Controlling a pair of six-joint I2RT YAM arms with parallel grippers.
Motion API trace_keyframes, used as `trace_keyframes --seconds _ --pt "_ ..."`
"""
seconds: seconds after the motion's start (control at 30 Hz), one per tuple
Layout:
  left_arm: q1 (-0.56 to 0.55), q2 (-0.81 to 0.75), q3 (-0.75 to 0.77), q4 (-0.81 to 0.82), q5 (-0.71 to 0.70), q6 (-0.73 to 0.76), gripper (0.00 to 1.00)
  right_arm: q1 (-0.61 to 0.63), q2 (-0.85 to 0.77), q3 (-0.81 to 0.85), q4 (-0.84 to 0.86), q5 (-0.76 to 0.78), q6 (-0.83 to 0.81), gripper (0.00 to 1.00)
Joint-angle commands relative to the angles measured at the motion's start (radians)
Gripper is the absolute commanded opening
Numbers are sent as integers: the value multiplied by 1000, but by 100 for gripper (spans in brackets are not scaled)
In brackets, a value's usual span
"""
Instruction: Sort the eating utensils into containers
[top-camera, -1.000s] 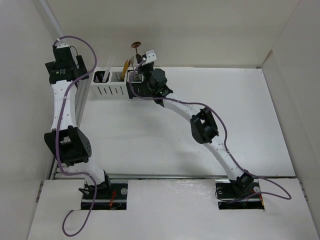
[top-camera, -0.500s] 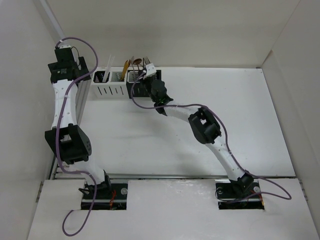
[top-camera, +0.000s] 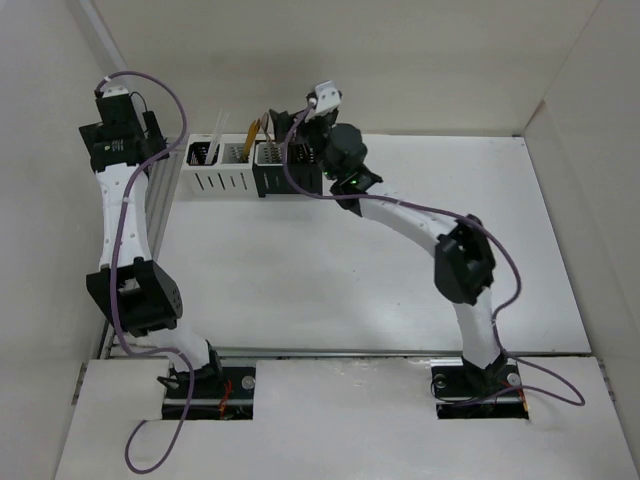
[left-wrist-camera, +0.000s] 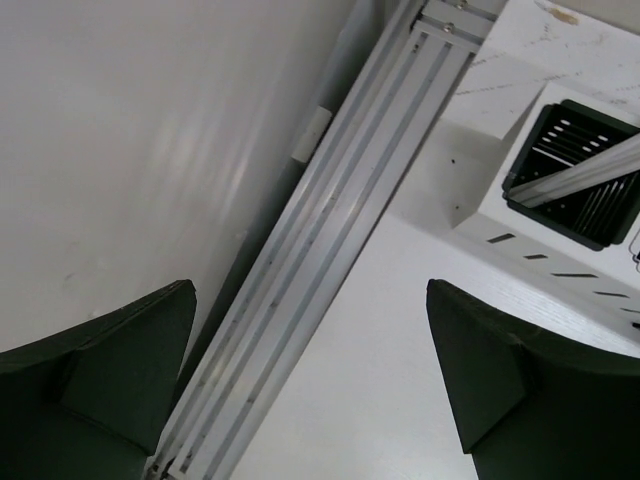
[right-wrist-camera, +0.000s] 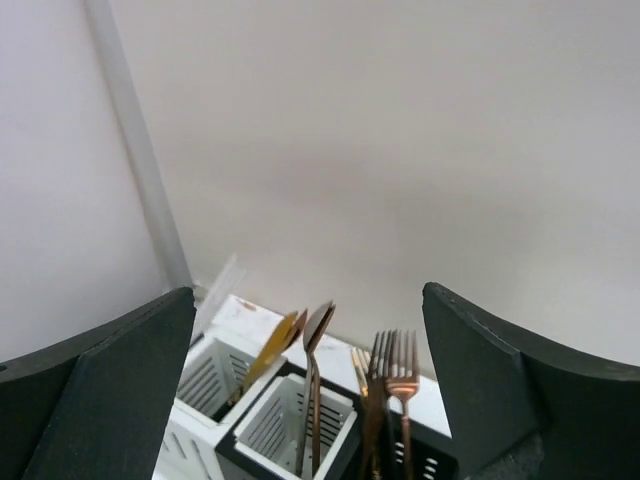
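The containers (top-camera: 240, 170) stand in a row at the table's far left. Pale chopsticks (top-camera: 216, 135) and a gold knife (top-camera: 252, 131) stick out of them. In the right wrist view, two copper spoons (right-wrist-camera: 312, 380) stand in a white caddy (right-wrist-camera: 290, 425). Copper and gold forks (right-wrist-camera: 395, 400) fill the black caddy (right-wrist-camera: 435, 462) beside it, and the gold knife (right-wrist-camera: 262, 355) leans in another white caddy (right-wrist-camera: 215, 375). My right gripper (right-wrist-camera: 308, 290) hangs open just above them, holding nothing. My left gripper (left-wrist-camera: 306, 290) is open and empty over the table by the left wall, near a black caddy (left-wrist-camera: 575, 170) with chopsticks.
An aluminium rail (left-wrist-camera: 330, 230) runs along the left wall beside the containers. The white back wall (right-wrist-camera: 350, 130) rises close behind the row. Purple cables (top-camera: 420, 212) trail along both arms.
The right gripper lowered a copper spoon into the white caddy, let it go, opened and drew back above the row. The left arm shifted slightly left.
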Motion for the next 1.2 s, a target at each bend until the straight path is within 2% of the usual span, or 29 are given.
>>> trace_keyframes --seconds 0.0,0.03,0.07,0.13,0.2,0.27,0.3,0.37,0.4,0.5,0.6,0.7,0.8,1.17 --pt "37 -147 9 38 -34 11 100 0 -250 -95 -69 59 5 100" --pt "46 -167 -34 47 -43 11 100 -13 -300 -121 -123 59 14 100" --pt "46 -188 -61 47 -43 22 100 -48 -349 -160 -269 59 14 100" --pt "57 -260 -158 79 -74 33 100 -101 -484 -190 -431 37 56 100" --pt "67 -312 -230 105 -113 33 100 -211 -573 -264 -645 5 106 100" --pt "67 -383 -331 142 -143 42 100 -312 -703 -322 -776 -9 253 100" --pt "77 -403 -359 142 -143 42 100 -417 -743 -386 -892 -9 298 100" --pt "77 -449 -419 156 -155 42 100 -518 -854 -456 -979 25 343 100" --pt "77 -467 -434 156 -167 42 100 -590 -913 -518 -1041 109 353 100" --pt "77 -478 -470 156 -179 3 100 -665 -980 -571 -1120 270 373 100" --pt "77 -478 -497 156 -196 -47 100 -681 -1032 -571 -1195 347 408 100" --pt "77 -478 -507 145 -210 -108 100 -681 -1066 -571 -1215 338 409 100" --pt "77 -516 -526 145 -164 -139 100 -681 -1095 -571 -1235 314 409 100" --pt "77 -647 -620 165 -150 -165 100 -690 -1187 -648 -1198 280 373 100"
